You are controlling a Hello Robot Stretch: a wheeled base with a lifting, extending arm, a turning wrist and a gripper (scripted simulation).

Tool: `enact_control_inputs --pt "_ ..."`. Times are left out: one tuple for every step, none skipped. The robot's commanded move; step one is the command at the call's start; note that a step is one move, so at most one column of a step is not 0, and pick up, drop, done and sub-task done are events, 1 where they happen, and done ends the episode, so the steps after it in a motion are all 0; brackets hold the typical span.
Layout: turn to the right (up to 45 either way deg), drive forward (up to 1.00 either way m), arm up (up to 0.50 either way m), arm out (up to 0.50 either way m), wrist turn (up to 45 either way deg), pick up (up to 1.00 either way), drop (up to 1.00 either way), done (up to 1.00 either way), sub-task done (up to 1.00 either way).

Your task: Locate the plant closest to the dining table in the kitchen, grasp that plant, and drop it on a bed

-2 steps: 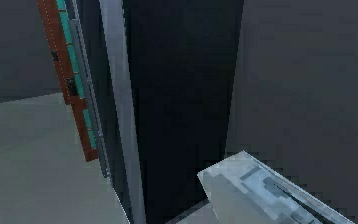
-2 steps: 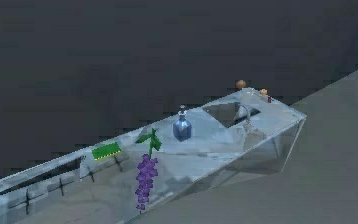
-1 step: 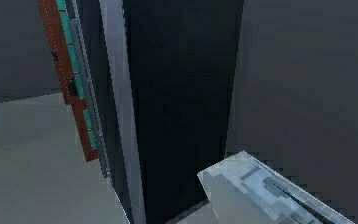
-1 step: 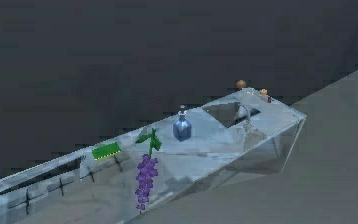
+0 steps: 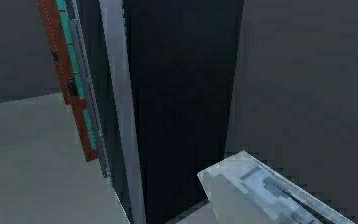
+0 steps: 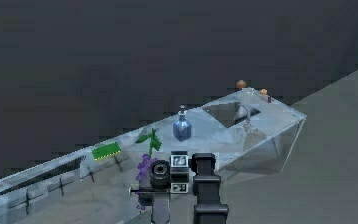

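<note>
Gripper (image 6: pixel 148 179) sat at the counter (image 6: pixel 275 122), grip uncertain: couldn't tell if it held anything. Green plant (image 6: pixel 149 138) at its 12 o'clock. Blue bottle (image 6: pixel 182 126) at plant's 2 o'clock, contents unclear.

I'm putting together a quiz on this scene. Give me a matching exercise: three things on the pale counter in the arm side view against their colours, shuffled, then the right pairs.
Things:
1. bottle
2. flat pad
3. small round thing near the counter's right end

Colours:
A. green
B. orange-brown
C. blue

Pairs: 1-C; 2-A; 3-B
</note>
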Motion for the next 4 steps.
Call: enact_control_inputs --pt "0.0 0.00 0.00 0.00 45.0 0.00 0.00 0.00 0.00" --pt "0.0 0.00 0.00 0.00 45.0 0.00 0.00 0.00 0.00" --pt "0.0 0.00 0.00 0.00 45.0 0.00 0.00 0.00 0.00" --pt "0.0 0.00 0.00 0.00 6.0 0.00 0.00 0.00 0.00"
